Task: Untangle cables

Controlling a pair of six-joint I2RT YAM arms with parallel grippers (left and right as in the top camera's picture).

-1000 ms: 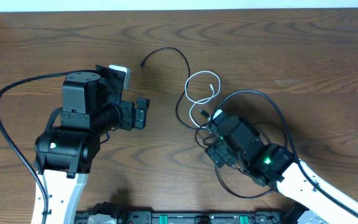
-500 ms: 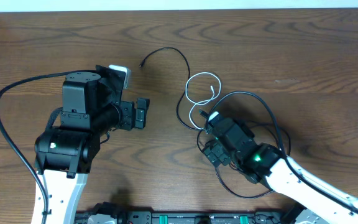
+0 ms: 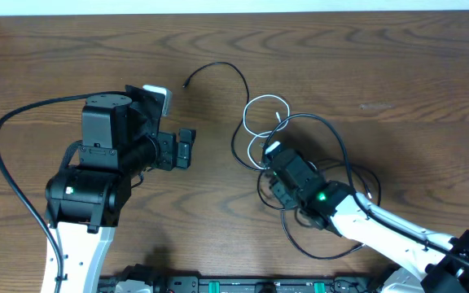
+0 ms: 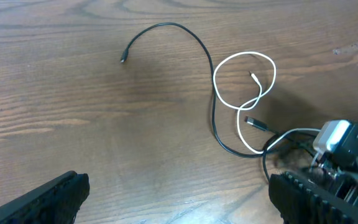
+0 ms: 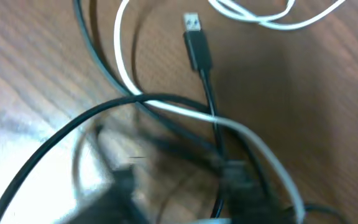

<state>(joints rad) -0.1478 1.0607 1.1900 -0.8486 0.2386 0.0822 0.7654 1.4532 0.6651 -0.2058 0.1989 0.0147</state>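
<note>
The cables lie tangled at the table's centre right. A thin black cable arcs from a small plug to the knot, also shown in the left wrist view as the black cable. A white cable loops beside it; the left wrist view shows its loop. My right gripper sits low over the knot. Its blurred fingers stand partly closed around black strands, behind a USB plug and the white cable. My left gripper hangs open and empty, left of the cables.
A wide black loop curls around the right arm. The left arm's thick black lead sweeps along the table's left side. The table's back edge runs along the top.
The right gripper came down onto the knot and its jaws narrowed. The black loop around it shifted with it. The left arm stayed still.
</note>
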